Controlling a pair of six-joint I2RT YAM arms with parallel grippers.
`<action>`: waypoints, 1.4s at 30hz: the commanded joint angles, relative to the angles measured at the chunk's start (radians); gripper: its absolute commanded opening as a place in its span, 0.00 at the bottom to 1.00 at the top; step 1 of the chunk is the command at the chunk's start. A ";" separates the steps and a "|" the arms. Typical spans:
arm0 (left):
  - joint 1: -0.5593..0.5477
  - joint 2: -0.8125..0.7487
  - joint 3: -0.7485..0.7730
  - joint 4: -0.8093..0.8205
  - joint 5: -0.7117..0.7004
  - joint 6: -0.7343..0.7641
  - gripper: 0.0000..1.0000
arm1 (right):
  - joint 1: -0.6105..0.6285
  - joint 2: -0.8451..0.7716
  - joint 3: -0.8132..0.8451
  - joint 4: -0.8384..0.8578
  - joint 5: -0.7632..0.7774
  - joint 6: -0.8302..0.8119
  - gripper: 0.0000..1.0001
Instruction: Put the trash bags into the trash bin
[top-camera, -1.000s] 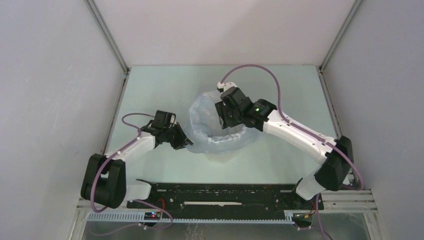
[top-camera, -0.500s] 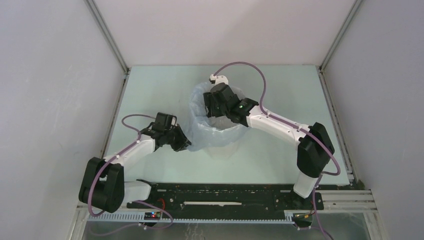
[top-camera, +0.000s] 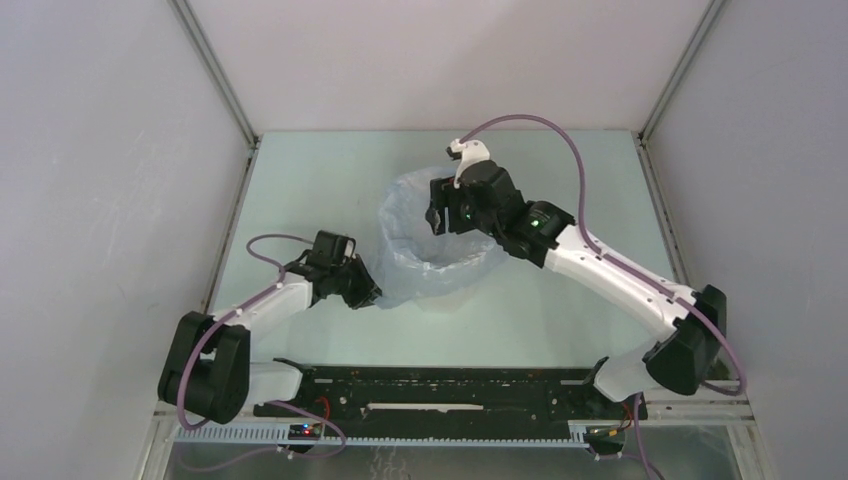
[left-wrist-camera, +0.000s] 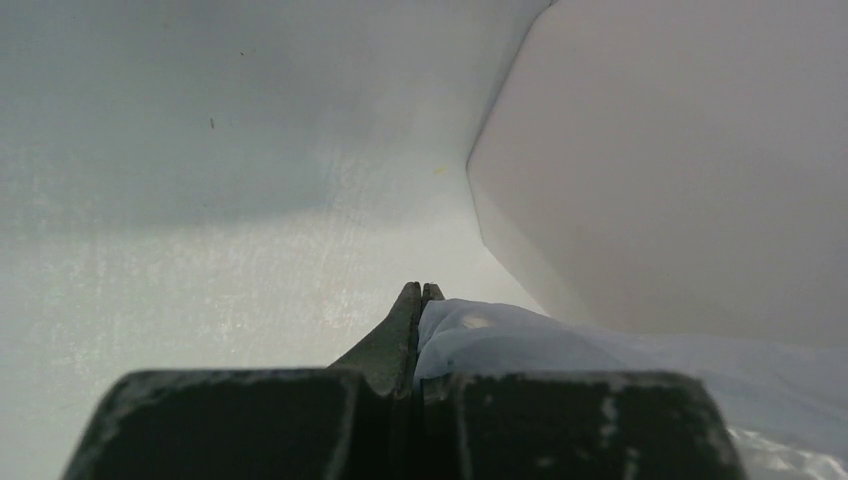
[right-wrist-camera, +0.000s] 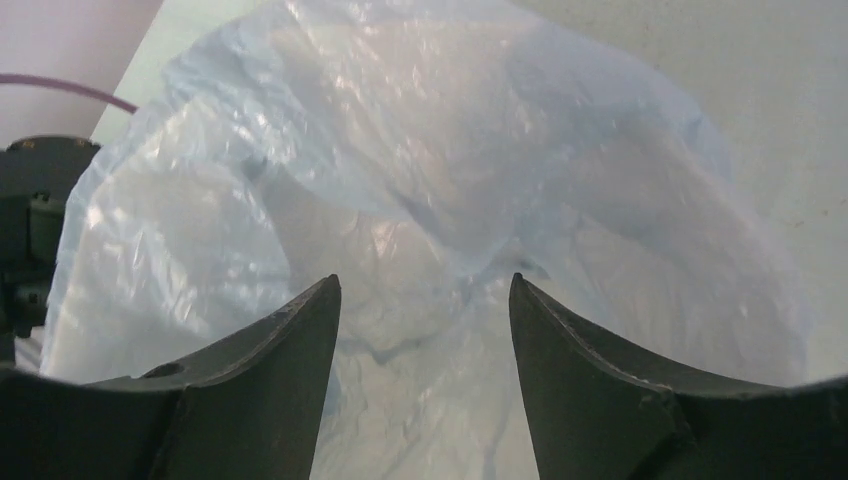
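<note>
1. Lining step, I'd say: the trash bag (top-camera: 432, 262) lies draped over the trash bin (left-wrist-camera: 680, 180), mid-table.
2. The left gripper (left-wrist-camera: 420, 292) is pinched tight on the bag's edge nearest the table's left side.
3. The right gripper (right-wrist-camera: 425, 285) hovers over the bag's mouth, jaws wide, holding nothing.
4. Next, probably: push the film down inside.

The trash bin (left-wrist-camera: 650, 170) stands near the middle of the surface (top-camera: 320, 180), well apart from both side edges. The trash bag (top-camera: 430, 250) lies over and around the bin, with its mouth facing up. The left hand (top-camera: 370, 295) is at the bag's near-left side, touching the film, just left of the bin's wall. The right hand (top-camera: 438, 215) hangs over the far-right part of the bag's rim, above its mouth.
</note>
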 joint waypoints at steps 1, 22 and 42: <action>-0.008 0.013 -0.001 0.028 -0.011 -0.014 0.00 | 0.008 0.093 -0.001 0.163 0.058 -0.023 0.71; -0.043 0.052 0.061 0.023 -0.020 0.017 0.00 | 0.004 0.050 0.014 0.000 -0.038 -0.034 0.81; -0.051 0.072 0.079 0.021 -0.014 0.019 0.00 | 0.033 0.354 -0.003 0.136 0.015 -0.019 0.79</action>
